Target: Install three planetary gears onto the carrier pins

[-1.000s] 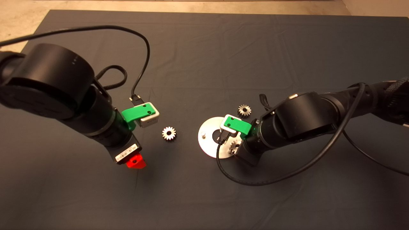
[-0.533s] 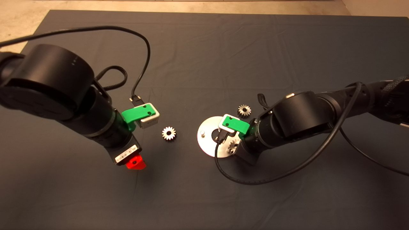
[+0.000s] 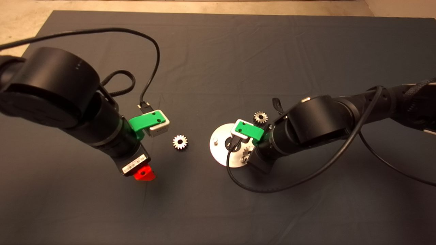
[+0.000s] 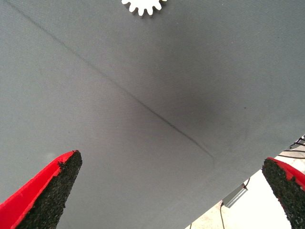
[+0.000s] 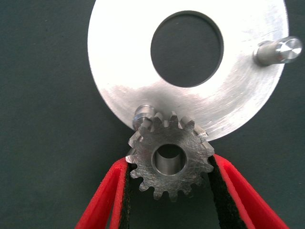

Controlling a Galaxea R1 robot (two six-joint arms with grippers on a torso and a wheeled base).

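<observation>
Now from above, the right gripper (image 3: 246, 157) sits over the near edge of the disc (image 3: 218, 149), one loose gear (image 3: 180, 142) left of the disc, another (image 3: 260, 117) just beyond it. Left gripper (image 4: 167, 191) hovers over bare mat (image 4: 143, 119), fingers wide apart. Right wrist: fingers (image 5: 107, 200) clamp a gear (image 5: 170, 159) beside a pin (image 5: 144, 114); a second pin (image 5: 279, 51) stands free

Three cameras, one mat

Head camera looks down over the disc (image 3: 221, 149); the right wrist camera sits close above it; the left wrist camera faces mat (image 4: 157, 109) beside it.
</observation>
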